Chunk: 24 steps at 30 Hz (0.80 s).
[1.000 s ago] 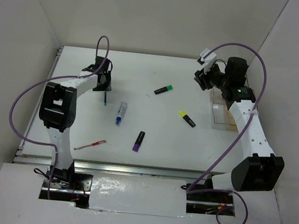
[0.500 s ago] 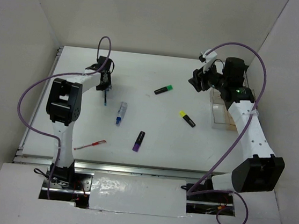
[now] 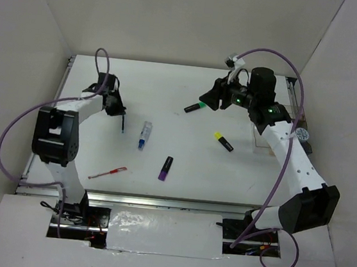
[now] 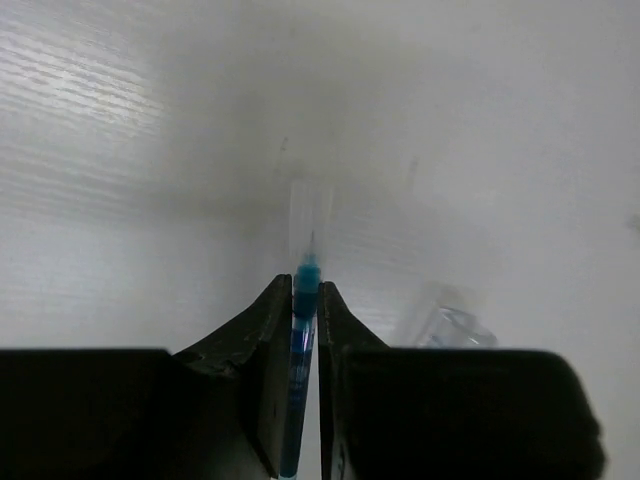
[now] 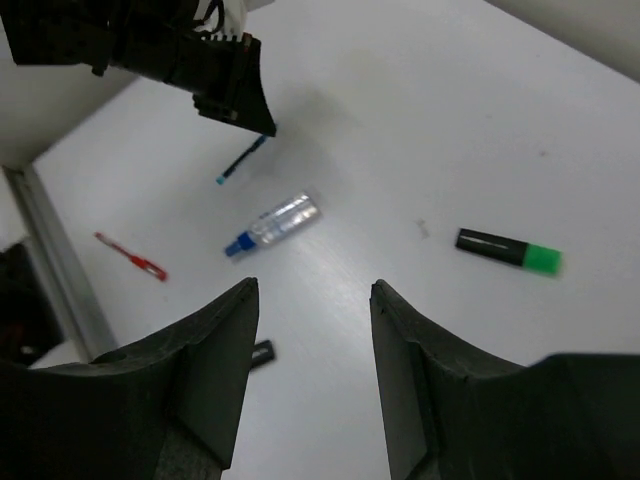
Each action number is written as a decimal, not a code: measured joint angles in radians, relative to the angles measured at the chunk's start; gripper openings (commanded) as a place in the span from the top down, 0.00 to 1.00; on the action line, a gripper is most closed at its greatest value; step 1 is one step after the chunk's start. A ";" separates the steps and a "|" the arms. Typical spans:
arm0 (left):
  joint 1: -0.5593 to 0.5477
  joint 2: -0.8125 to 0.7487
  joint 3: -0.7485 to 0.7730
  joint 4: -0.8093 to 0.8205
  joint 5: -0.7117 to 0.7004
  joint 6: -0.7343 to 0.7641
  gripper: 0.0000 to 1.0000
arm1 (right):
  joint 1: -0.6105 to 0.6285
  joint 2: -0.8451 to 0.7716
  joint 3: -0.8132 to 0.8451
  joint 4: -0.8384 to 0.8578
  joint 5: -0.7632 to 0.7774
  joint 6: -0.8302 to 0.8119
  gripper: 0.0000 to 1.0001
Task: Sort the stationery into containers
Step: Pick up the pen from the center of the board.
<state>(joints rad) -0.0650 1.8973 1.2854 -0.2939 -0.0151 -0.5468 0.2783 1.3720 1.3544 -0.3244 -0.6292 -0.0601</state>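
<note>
At the far left of the table: left gripper (image 3: pixel 116 106), tilted down toward the white surface.
left fingers (image 4: pixel 272 325): closed on the blue pen (image 4: pixel 303 335), one finger pressed to each side of the barrel.
blue pen, position: sticks out beyond the fingertips with its point toward the table; in the top view, slants from the gripper toward the near side, just left of the white-blue tube (image 3: pixel 145 135).
right gripper (image 3: pixel 211 98): hovers over the far middle of the table, just beside the green highlighter (image 3: pixel 196 106).
right fingers (image 5: pixel 225 340): spread apart, holding nothing; bare table between them.
white-blue tube, position: lies flat left of centre, blue cap toward the near edge.
green highlighter, position: lies flat at far centre, green end toward the right.
yellow highlighter (image 3: pixel 223 141): lies flat right of centre, between the green highlighter and the container (image 3: pixel 256 137), touching neither.
purple highlighter (image 3: pixel 166 168): lies flat at near centre, purple end toward the arm bases.
red pen (image 3: pixel 107 172): lies flat near the front left, well apart from the other items.
container, position: clear box at the right side, largely hidden by the right arm (image 3: pixel 292 153); contents cannot be told.
tape roll (image 3: pixel 302 134): round, blue-white, at the right edge beside the container; contact with it cannot be told.
</note>
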 measured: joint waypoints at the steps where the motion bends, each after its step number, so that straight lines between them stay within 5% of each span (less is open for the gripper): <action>1: 0.008 -0.053 -0.035 0.013 0.039 -0.016 0.96 | 0.013 0.001 0.000 0.015 -0.009 0.045 0.44; 12: -0.025 -0.518 -0.074 0.131 0.277 -0.205 0.99 | 0.242 0.118 0.030 0.155 -0.020 0.425 0.35; 24: -0.057 -0.558 -0.074 0.131 0.359 -0.323 1.00 | 0.380 0.284 0.158 0.222 0.061 0.593 0.35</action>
<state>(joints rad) -0.1219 1.3388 1.2118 -0.1627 0.3439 -0.8700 0.6586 1.6558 1.5124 -0.1020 -0.5686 0.5327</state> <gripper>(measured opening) 0.241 0.653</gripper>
